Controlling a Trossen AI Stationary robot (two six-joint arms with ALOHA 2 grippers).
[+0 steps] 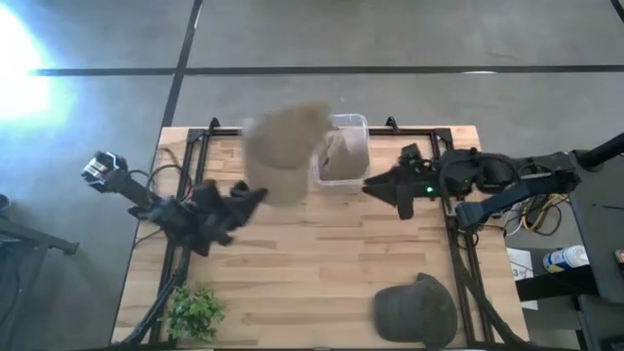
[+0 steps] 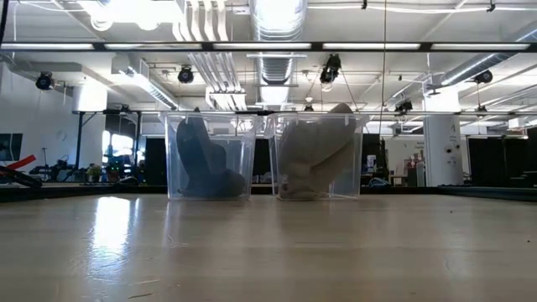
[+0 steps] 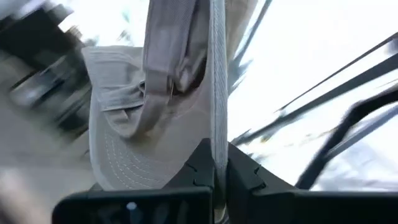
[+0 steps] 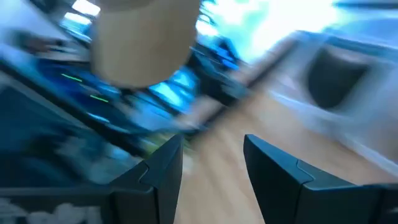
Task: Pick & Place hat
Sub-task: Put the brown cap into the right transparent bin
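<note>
Status: mid-transfer. My left gripper (image 3: pixel 219 180) carries a tan fabric baseball cap (image 1: pixel 283 151), lifted off the light wooden table (image 1: pixel 312 263) and blurred in the high view, near the back edge and just beside the clear plastic bin (image 1: pixel 343 148) that shows there. That bin already has a tan fabric item in it. The low view shows two clear bins side by side at the far edge: the left-hand one (image 2: pixel 208 156) holds a dark grey-blue fabric item, the right-hand one (image 2: pixel 317 156) a tan one. In the high view the raised hat covers the spot where the second bin would stand, so I cannot tell from above which bin I am over.

Done, as I judge it: at least two items are binned, and the tan hat is picked. Left: release of this hat into a bin, then the dark grey baseball cap (image 1: pixel 417 310), which lies on the table at the front right, well apart from both arms.

Jaws, left: closed down to a thin slit, pinching the hat's brim edge between the fingertips (image 3: pixel 200 165); the crown and back adjuster strap hang beyond them.

Jaws, right gripper (image 4: pixel 211 162): part open, nothing between the fingers, touching nothing. It sits beside the bin on the right side of the table.

A small green plant sprig (image 1: pixel 195 312) lies at the front left corner, untouched.
</note>
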